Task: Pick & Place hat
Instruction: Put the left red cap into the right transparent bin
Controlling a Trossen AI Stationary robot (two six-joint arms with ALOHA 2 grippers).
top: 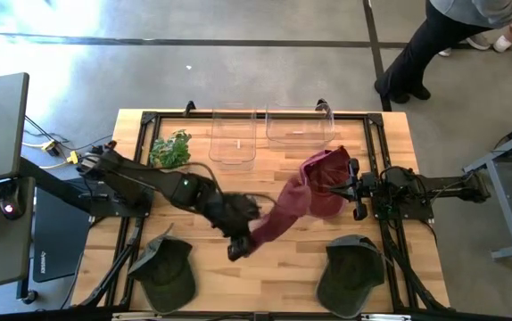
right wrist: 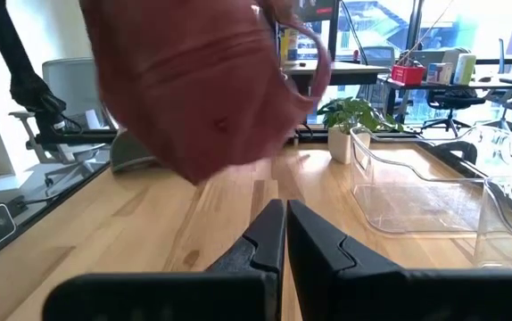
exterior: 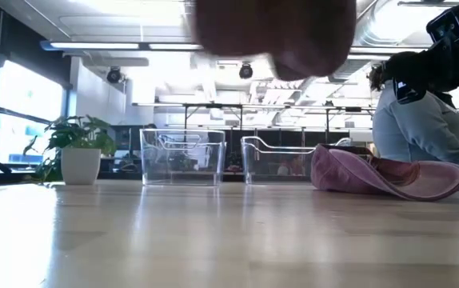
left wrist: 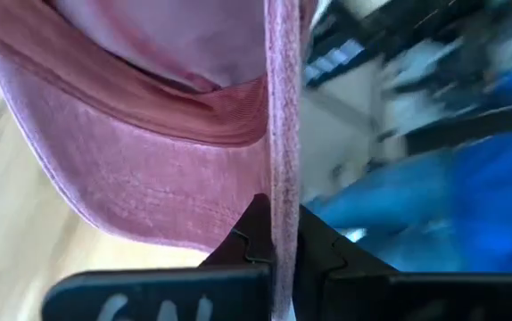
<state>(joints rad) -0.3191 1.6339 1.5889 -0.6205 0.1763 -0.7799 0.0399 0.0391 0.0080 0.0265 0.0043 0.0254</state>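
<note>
pink cloth hat (top: 296,201), light and limp, hangs above the table (top: 283,267) centre, its brim pinched edge-on by the left gripper (top: 238,250); right gripper (top: 356,192) pressed together, empty, beside its crown; the stiffer brim seems the soundest hold.

Maroon hat (top: 296,198) blurred in low view, crown cut by the top edge; also smeared in right wrist view. Left gripper (top: 241,242) partly covered by hat brim in high view. Room behind hat in left wrist view (left wrist: 434,116) streaked beyond reading. Person (top: 443,36) cut off by top edge in high view, only legs, shoes and hem of grey top visible. Right green cap (top: 350,275) clipped at bottom edge. Contents of clear bins (exterior: 183,157) too faint to tell. Right gripper (top: 357,192) fingertips in plain view.
</note>
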